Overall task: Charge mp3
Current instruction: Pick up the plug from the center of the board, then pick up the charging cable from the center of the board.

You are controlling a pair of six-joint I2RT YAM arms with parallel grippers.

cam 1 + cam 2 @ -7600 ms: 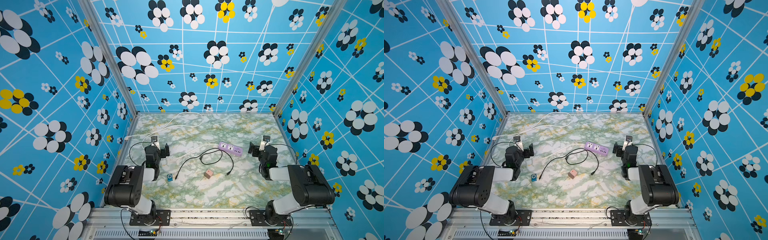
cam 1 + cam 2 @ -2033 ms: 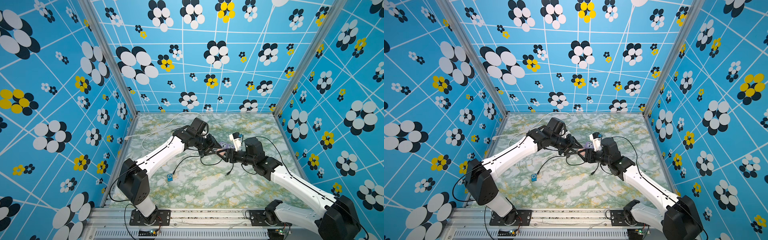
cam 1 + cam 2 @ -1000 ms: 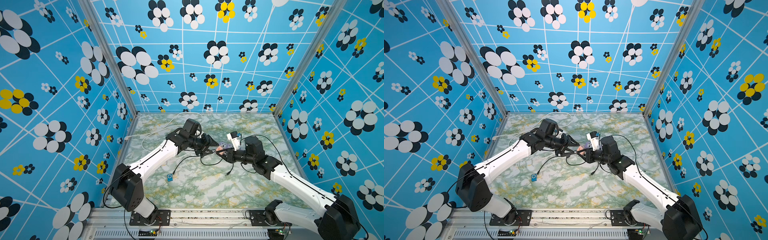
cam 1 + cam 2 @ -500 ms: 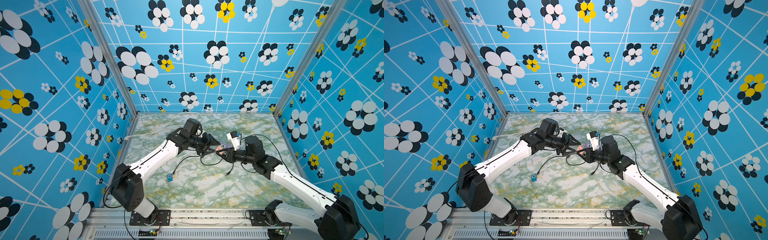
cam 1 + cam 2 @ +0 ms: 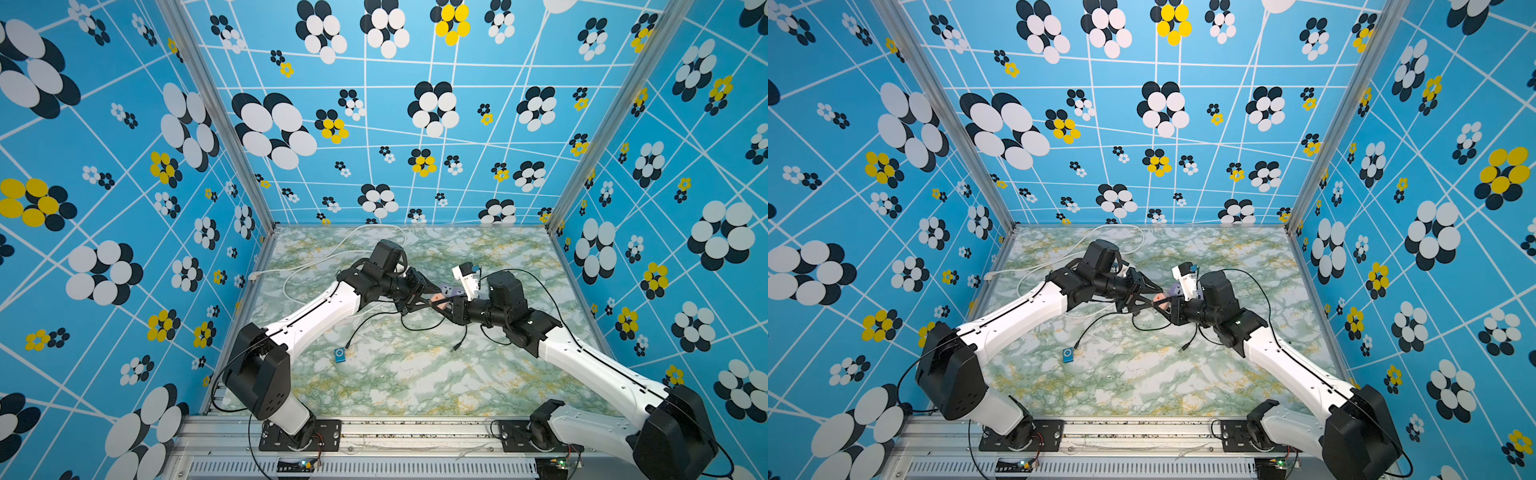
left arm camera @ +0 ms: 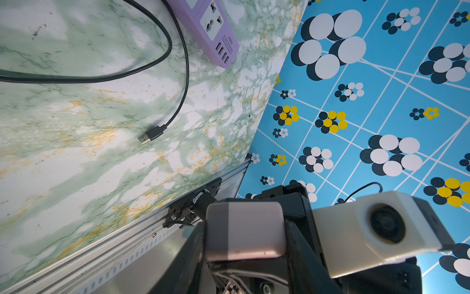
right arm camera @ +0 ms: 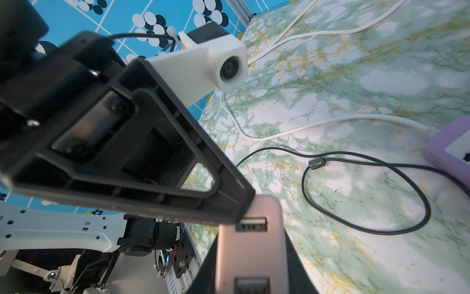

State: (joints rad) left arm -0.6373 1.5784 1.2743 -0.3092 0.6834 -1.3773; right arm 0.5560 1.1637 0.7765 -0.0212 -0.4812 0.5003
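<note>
Both left and right jaws clamp the pink charger (image 6: 244, 230) near the power strip (image 6: 208, 28). The mp3 (image 5: 340, 354) lies flat on the desk (image 5: 415, 382), well apart from that strip: probably light, rigid, slick; pinch its long edges.

Stereo head: mounted high above the front rail between my two bases, facing down and toward the back wall from far off. Both top views hold the whole table (image 5: 395, 382) (image 5: 1142, 386) and both my arms. Left wrist camera looks rightward, high above the table; right wrist camera faces leftward. Both wrist views share the pink charger (image 6: 244, 229) (image 7: 251, 254), very close, plus strip and black cable (image 6: 178, 76).
</note>
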